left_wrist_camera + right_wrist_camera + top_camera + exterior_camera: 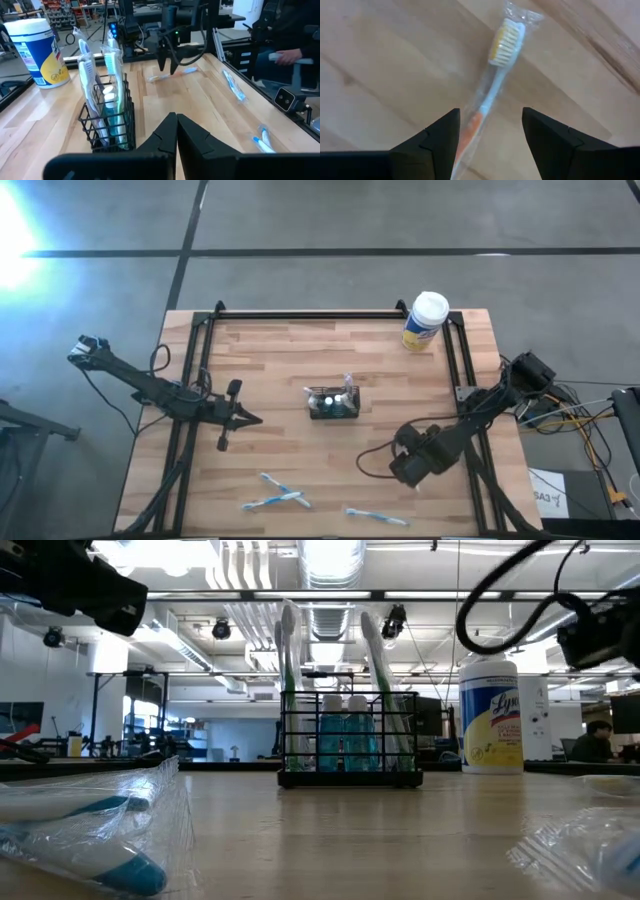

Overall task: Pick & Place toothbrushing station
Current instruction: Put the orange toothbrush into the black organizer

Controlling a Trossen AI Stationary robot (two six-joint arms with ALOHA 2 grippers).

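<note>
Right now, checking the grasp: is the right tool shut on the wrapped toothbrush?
No, the right tool stands open, the wrapped toothbrush lying on the table between its fingers.

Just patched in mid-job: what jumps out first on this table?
The black wire toothbrush rack stands mid-table with upright brushes and small bottles in it. The right hand hangs open right over a wrapped orange-handled toothbrush lying flat on the wood. A yellow wipes canister stands at the far right edge, more wrapped toothbrushes lie along the near edge, and the shut left hand waits left of the rack.
</note>
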